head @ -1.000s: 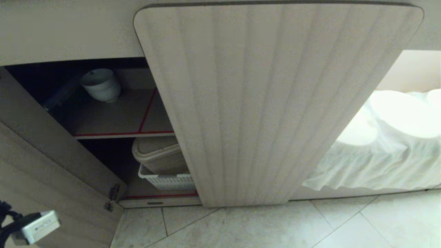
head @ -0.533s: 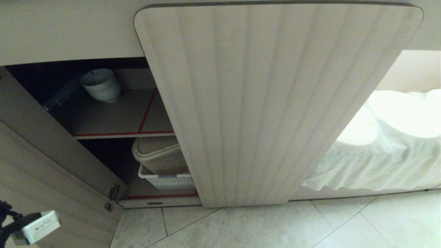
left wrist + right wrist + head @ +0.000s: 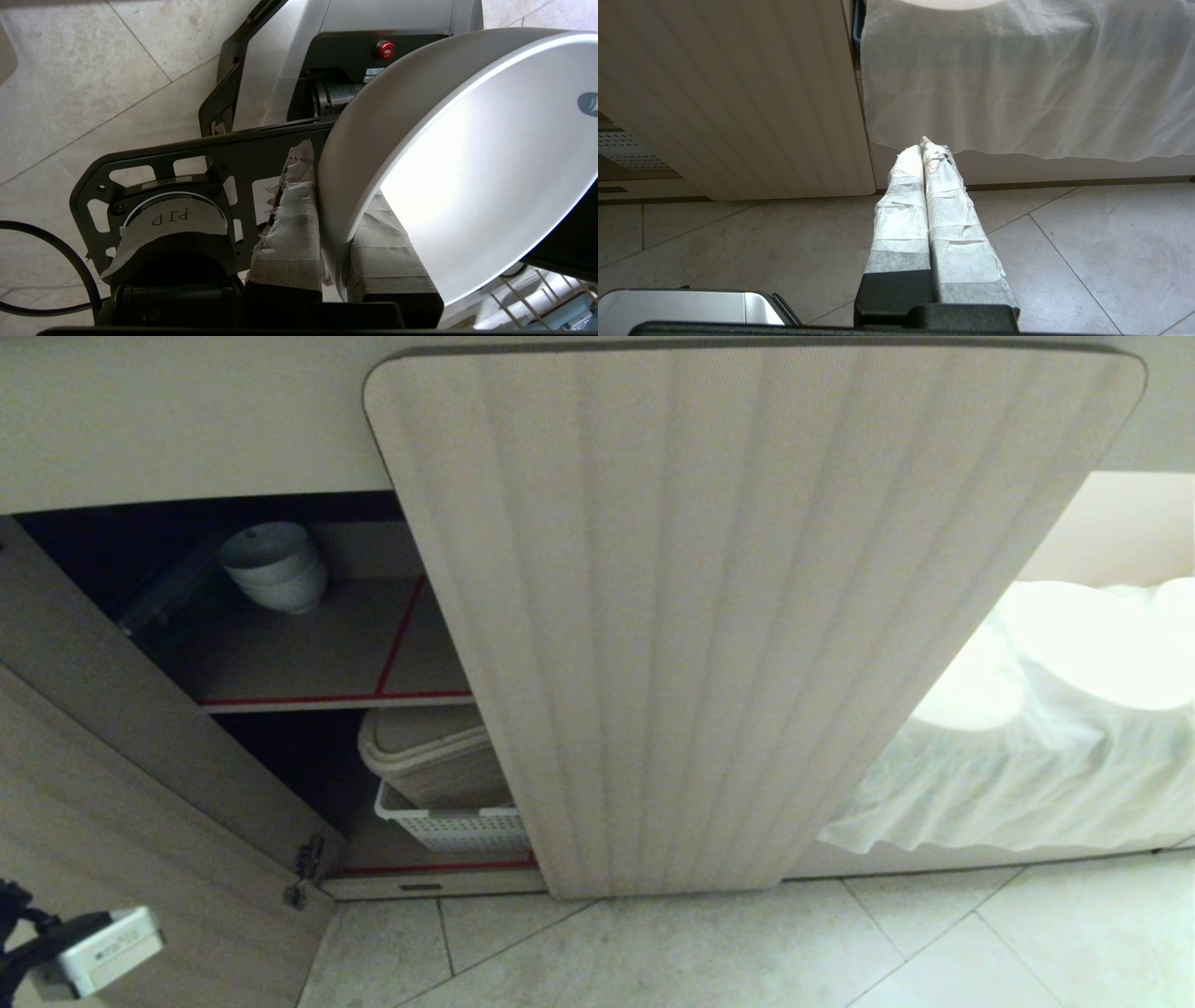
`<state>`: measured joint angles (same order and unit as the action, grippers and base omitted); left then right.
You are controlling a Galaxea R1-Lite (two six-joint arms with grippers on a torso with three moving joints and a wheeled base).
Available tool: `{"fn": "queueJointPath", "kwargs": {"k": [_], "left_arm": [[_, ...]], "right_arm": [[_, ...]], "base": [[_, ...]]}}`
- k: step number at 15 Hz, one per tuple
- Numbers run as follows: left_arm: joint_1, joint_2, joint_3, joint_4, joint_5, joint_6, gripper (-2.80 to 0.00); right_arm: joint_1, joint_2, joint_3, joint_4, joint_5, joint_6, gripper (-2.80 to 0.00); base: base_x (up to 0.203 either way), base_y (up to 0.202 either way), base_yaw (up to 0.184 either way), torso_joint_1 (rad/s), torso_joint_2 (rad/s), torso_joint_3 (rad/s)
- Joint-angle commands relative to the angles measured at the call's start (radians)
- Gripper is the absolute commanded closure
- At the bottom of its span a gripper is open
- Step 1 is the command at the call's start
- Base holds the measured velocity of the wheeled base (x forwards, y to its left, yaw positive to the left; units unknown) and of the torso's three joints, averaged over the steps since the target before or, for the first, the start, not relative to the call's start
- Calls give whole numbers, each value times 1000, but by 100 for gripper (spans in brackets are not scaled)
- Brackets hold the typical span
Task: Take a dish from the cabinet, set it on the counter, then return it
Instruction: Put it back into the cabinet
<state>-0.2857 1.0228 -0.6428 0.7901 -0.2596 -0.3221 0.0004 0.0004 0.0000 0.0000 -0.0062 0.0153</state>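
The small plain white ceramic bowl (image 3: 467,163) is hanging tilted in the left gripper (image 3: 334,242), whose tape-wrapped fingers (image 3: 292,233) are pinching its rim wall — one inside, one outside — low beside the robot's own base and over the pale tiled floor (image 3: 70,70), well apart from the low cabinet (image 3: 308,644) with its dark interior and red-taped shelves. That thin-edge hold is looking like the weak point: glazed ceramic can be sliding between taped pads, and any swing or knock could be twisting the bowl loose onto hard tile. The stack of similar white bowls (image 3: 273,565) is sitting at the far left of the upper shelf, so a careless return could be nudging it. Room is tight — the open left door (image 3: 140,728) is angling across the near left, the shut fluted beige right door (image 3: 747,616) is closing off the right, leaving only a narrow gap between them. The right gripper (image 3: 927,149) is hanging parked, fingers pressed together, near the white cloth drape (image 3: 1017,84). The counter is out of view.
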Motion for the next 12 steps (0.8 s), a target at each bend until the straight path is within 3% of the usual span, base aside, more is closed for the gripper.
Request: {"fn": "queueJointPath", "kwargs": {"k": [1, 10, 12], "left_arm": [[0, -7, -3, 11, 0, -3, 0], [2, -47, -3, 1, -3, -6, 0], [2, -47, -10, -10, -3, -51, 0]], "right_arm": [[1, 0, 0, 0, 0, 0, 0], [0, 0, 0, 0, 0, -2, 0], [0, 0, 0, 0, 0, -2, 0]], "base": [[0, 0, 0, 0, 0, 0], [0, 0, 0, 0, 0, 0], [0, 0, 0, 0, 0, 0]]}}
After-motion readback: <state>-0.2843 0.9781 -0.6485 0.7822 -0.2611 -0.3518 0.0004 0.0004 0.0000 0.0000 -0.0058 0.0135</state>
